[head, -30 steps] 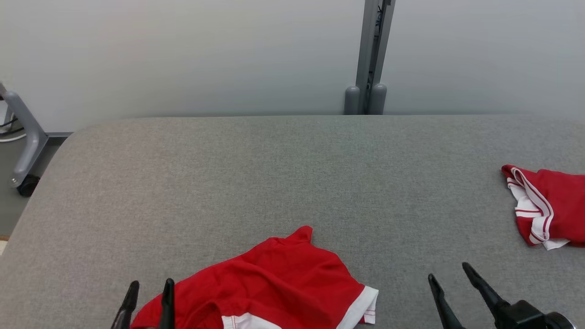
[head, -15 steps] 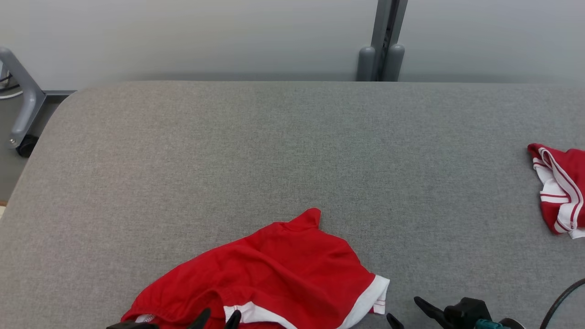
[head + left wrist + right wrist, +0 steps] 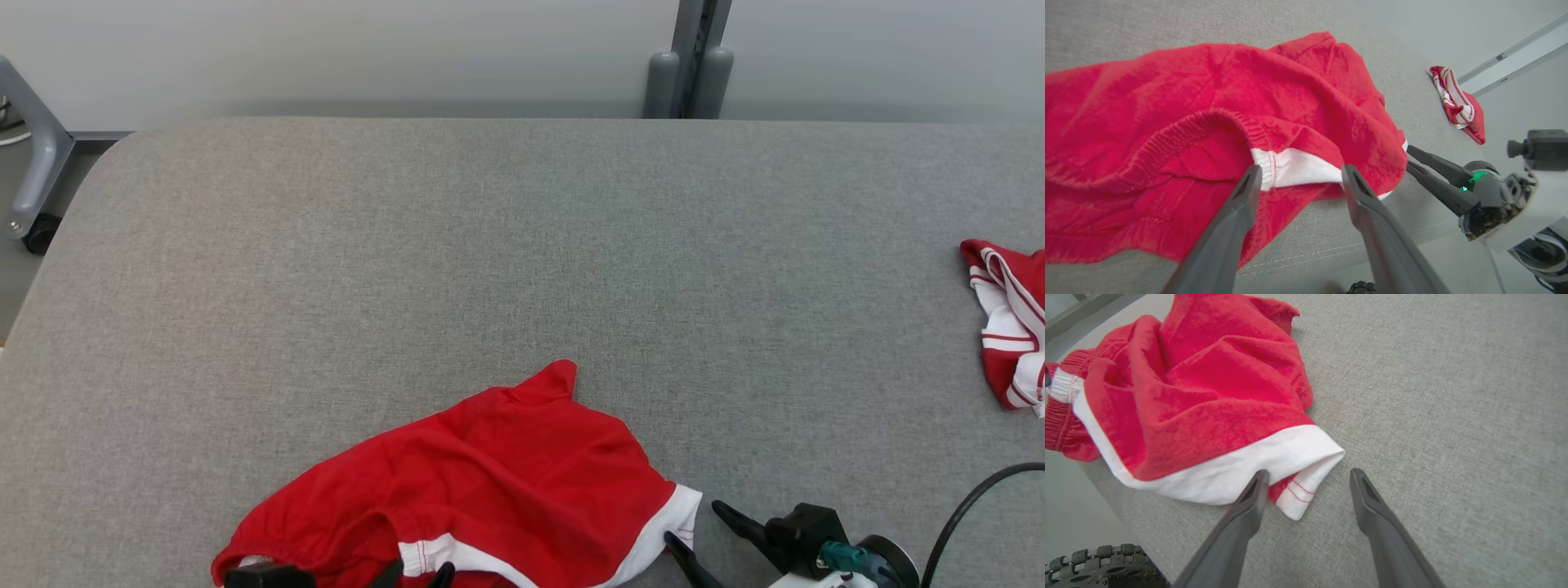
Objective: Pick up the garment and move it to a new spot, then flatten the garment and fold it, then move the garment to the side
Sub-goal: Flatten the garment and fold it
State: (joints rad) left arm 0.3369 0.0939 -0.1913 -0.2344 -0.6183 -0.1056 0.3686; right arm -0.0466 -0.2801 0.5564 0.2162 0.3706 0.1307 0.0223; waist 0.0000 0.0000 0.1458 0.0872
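The garment [image 3: 498, 474], red shorts with white trim, lies crumpled at the near edge of the grey padded table [image 3: 522, 245]. My left gripper [image 3: 418, 573] is open at the garment's near edge. In the left wrist view its fingertips [image 3: 1301, 171] straddle the white-trimmed edge of the garment [image 3: 1216, 102], just short of the cloth. My right gripper [image 3: 691, 523] is open beside the garment's right white hem. In the right wrist view its fingertips [image 3: 1309, 473] flank the white hem corner of the garment [image 3: 1208, 396], holding nothing. The left wrist view also shows the right gripper [image 3: 1408, 157].
A second red and white garment [image 3: 1008, 327] lies bunched at the table's right edge, also seen far off as a folded red bundle [image 3: 1457, 104]. A grey post [image 3: 690, 57] stands behind the table. A black cable [image 3: 971, 506] runs at the lower right.
The camera has tilted down, shifting the scene. My left gripper moved right to the garment's near edge. My right gripper moved left to the white hem corner. Both stayed open.
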